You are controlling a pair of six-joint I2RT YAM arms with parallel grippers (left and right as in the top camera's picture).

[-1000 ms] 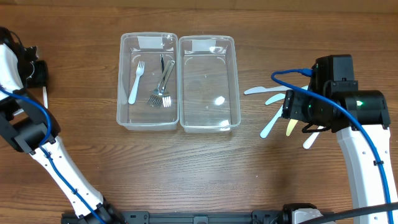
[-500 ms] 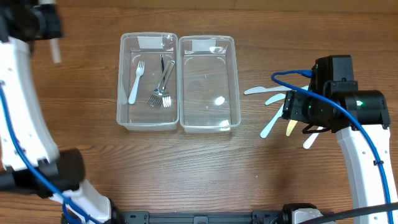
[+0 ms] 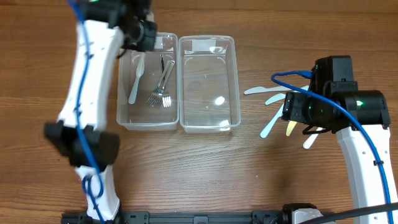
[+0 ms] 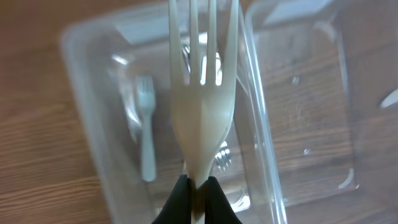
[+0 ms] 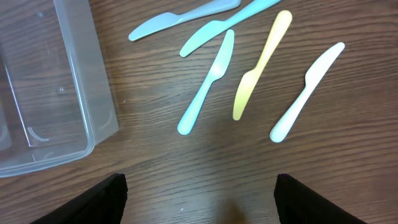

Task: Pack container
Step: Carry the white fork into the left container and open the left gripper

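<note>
Containers first: you've got two clear ones side by side in the middle of the bench. The left container already has a white fork and a couple of metal forks in it. The right container looks empty.

Your left end effector is clamped tight on the handle of a cream fork. The tines point away from the wrist, and it's hanging right over the left container's far end. So my read is you're mid-drop on the fork-sorting step. Next you need to let go of the fork from right there so it lands alongside the others.

Your right end effector is spread wide with nothing in it. It's parked over the loose knives on the bench, just right of the right container. I'd guess those go in that one. They lie flat and fanned close together, so pick an outer one and come straight down on it.
</note>
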